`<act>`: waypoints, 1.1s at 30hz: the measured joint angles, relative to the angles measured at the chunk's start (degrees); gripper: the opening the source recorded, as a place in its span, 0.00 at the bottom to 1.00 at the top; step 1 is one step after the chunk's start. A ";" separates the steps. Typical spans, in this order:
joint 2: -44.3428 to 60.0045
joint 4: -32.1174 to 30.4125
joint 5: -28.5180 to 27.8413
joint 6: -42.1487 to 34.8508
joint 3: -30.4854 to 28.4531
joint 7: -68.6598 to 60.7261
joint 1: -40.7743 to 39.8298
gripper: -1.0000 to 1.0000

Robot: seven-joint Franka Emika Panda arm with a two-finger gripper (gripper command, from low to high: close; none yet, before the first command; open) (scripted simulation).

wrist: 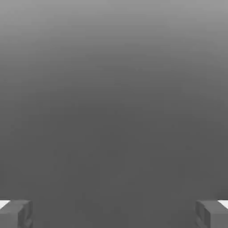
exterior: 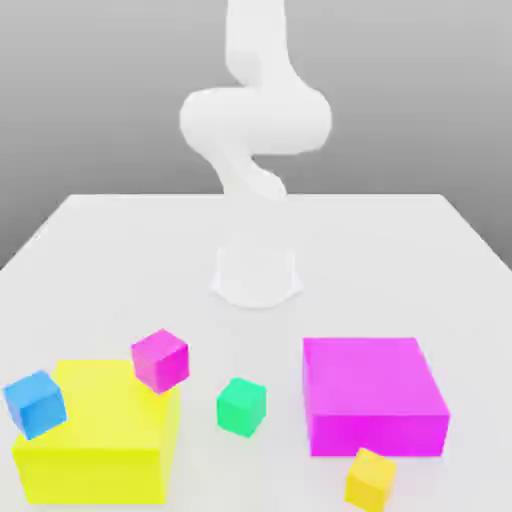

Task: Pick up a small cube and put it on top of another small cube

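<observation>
Gripper (wrist: 114,213) open, jaws wide apart and empty. Green cube (exterior: 241,406) sits at 6 o'clock from the arm's base (exterior: 256,280) in the exterior view, with the small magenta cube (exterior: 161,361) at its 10 o'clock. Handling estimate: light, rigid, not fragile, perhaps slick; grip opposite upright faces squarely, at mid-height.

A simulated robotics test scene: a white robot arm (exterior: 256,120) stands on a plain white bench (exterior: 256,225) against a blank grey gradient backdrop (exterior: 110,100). Flat-coloured cubes (exterior: 241,407) and big yellow (exterior: 100,440) and magenta (exterior: 375,390) blocks, untextured, give the rendered setting away.
</observation>
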 joint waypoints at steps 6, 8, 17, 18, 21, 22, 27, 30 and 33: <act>10.43 -7.74 -1.20 7.58 -5.23 -14.72 4.42 0.50; 13.79 -10.24 -1.40 10.01 -6.89 -19.62 5.75 0.50; 29.05 -21.49 -1.42 21.02 -13.65 -42.25 11.05 0.50; 30.76 -22.74 -1.27 22.25 -14.19 -44.88 11.46 0.50; 35.92 -26.49 -0.66 25.92 -15.35 -52.85 12.33 0.50; 37.64 -27.74 -0.46 27.15 -15.51 -55.51 12.40 0.50; 47.43 -28.69 7.55 34.58 -11.27 -65.97 10.04 0.50; 53.60 -27.55 12.70 39.52 -4.34 -69.91 4.36 0.50; 56.75 -27.00 13.97 42.13 -0.87 -70.87 1.22 0.00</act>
